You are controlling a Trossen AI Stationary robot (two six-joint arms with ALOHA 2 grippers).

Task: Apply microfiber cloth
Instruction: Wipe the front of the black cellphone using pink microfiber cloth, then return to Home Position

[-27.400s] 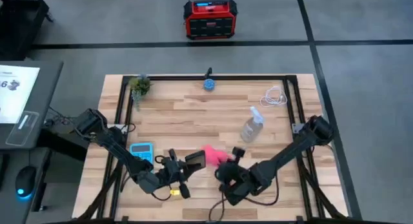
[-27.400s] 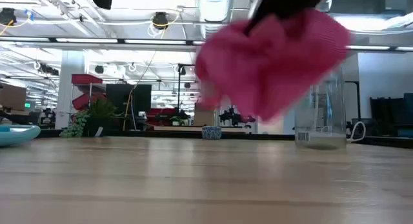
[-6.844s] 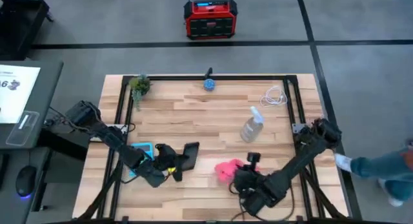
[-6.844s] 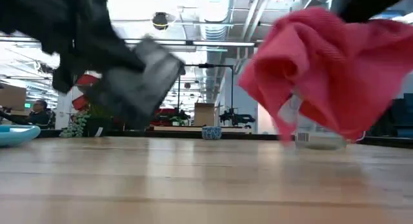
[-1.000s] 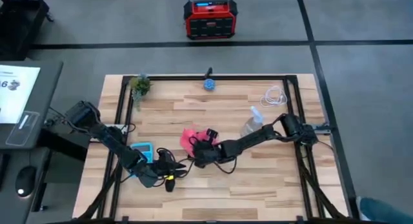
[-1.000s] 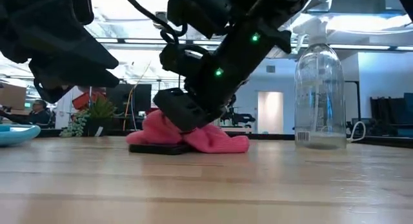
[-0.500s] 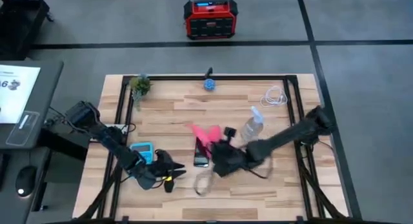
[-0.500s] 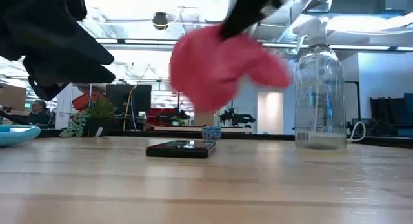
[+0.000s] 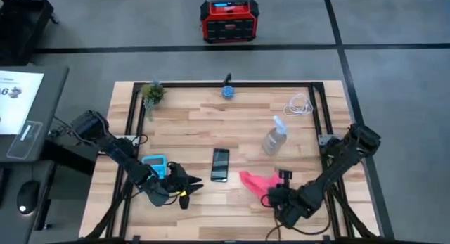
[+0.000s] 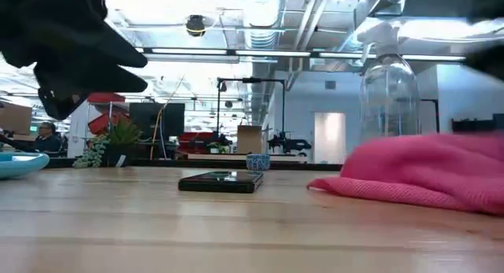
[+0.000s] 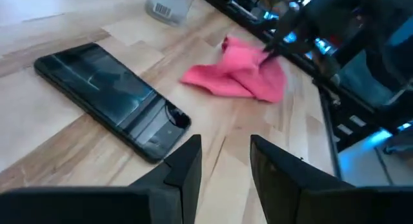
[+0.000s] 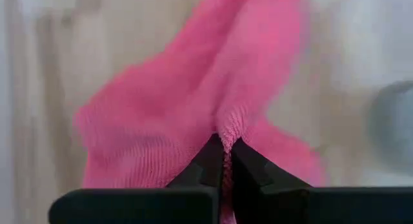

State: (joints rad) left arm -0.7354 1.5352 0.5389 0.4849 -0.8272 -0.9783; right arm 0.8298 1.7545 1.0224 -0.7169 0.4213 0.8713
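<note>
microfiber cloth [image 9: 257, 181], pink-red and bunched, lies on the table [image 9: 239, 128] toward the near edge on the right half, and the right gripper [image 9: 275, 196] has it by 1 fold. in the right wrist view the 2 dark fingers [image 12: 208, 164] are pressed together with a ridge of the fabric pinched between them, so that gripper is closed on the cloth. from overhead the cloth trails away from the gripper toward the table's middle, its long axis slanting toward the black phone [image 9: 220, 164].

that is the relation that matters: the phone lies flat, screen up, off to the left of the cloth and apart from it, with bare wood between them. its long axis runs front to back on the table. the right arm is plainly the nearer one to the cloth, since it is holding it. to wipe the screen, i'd judge the right arm must carry the cloth leftward and a little away from the near edge.

the left gripper [image 11: 222, 164] sits just beside the phone's near end, fingers parted with a narrow gap, holding nothing. a light blue calculator [image 9: 155, 164] is next to that arm.

for containers, a clear spray bottle [image 9: 275, 138] stands upright farther back on the right; i can't tell how full it is. a small blue cup [image 9: 228, 92] sits at the far edge, contents not visible.
</note>
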